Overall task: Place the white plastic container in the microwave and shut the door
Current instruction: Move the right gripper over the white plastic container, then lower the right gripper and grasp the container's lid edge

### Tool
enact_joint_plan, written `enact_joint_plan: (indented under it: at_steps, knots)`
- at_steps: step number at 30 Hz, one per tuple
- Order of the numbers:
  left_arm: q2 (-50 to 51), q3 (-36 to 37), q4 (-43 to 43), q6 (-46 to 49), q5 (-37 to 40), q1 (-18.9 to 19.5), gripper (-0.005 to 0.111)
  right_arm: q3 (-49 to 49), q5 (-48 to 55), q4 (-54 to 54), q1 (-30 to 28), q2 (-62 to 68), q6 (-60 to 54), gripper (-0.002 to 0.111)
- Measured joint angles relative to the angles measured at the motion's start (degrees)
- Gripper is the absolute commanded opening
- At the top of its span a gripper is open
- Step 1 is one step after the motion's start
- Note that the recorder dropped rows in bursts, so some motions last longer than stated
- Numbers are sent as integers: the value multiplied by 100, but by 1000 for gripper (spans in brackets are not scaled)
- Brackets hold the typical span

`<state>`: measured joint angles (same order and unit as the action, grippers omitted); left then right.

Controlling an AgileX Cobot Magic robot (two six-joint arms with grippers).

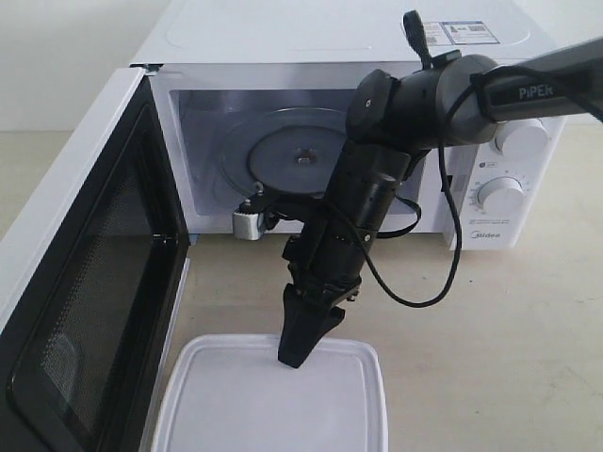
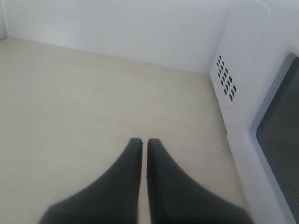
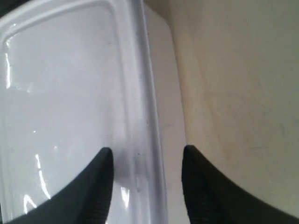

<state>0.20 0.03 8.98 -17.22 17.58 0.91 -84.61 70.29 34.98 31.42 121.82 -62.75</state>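
The white plastic container (image 1: 273,405) lies lidded on the table in front of the microwave (image 1: 490,221). The door (image 1: 85,311) is swung wide open to the left, showing the glass turntable (image 1: 292,155). My right gripper (image 1: 303,353) points down at the container's far edge. In the right wrist view this gripper (image 3: 147,150) is open, one finger over the lid and the other beyond the rim, straddling the container (image 3: 60,93) edge. My left gripper (image 2: 140,140) is shut on nothing, well above the bare table beside the microwave's vented side wall (image 2: 243,51). It is out of the exterior view.
The door's mesh window (image 2: 280,140) stands close beside the left gripper. A black cable (image 1: 415,282) loops off the right arm above the table. A white wall (image 2: 117,28) closes the far side. Two dials (image 1: 499,193) face front on the microwave's right.
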Motion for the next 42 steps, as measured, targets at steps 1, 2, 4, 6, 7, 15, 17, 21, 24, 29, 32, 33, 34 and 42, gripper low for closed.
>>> enact_joint_plan:
  at_steps: [1,2,4,6,7,15,17,21,24,29,32,33,34,42]
  knots:
    - [0,0,0,0,0,0,4,1,0,0,0,0,0,38]
    - [0,0,0,0,0,0,4,1,11,0,0,0,-11,38]
    - [0,0,0,0,0,0,4,1,9,0,0,0,-10,35]
    - [0,0,0,0,0,0,4,1,22,11,0,0,-10,24]
    - [0,0,0,0,0,0,4,1,31,21,0,4,-10,16]
    - [0,0,0,0,0,0,4,-25,90,42,0,27,260,0]
    - [0,0,0,0,0,0,4,-25,106,17,0,27,463,0]
    - [0,0,0,0,0,0,4,-15,129,-18,-11,-31,989,0]
    - [0,0,0,0,0,0,4,-15,-22,58,-51,-239,1375,0]
    - [0,0,0,0,0,0,4,-15,-282,97,-65,-504,2148,0]
    - [0,0,0,0,0,0,4,-15,-384,80,-65,-585,2470,0]
    - [0,0,0,0,0,0,4,-15,-384,75,-65,-616,2534,0]
    - [0,0,0,0,0,0,4,-15,-384,35,-65,-649,2591,0]
    - [0,0,0,0,0,0,4,414,-265,-321,-163,-840,3061,0]
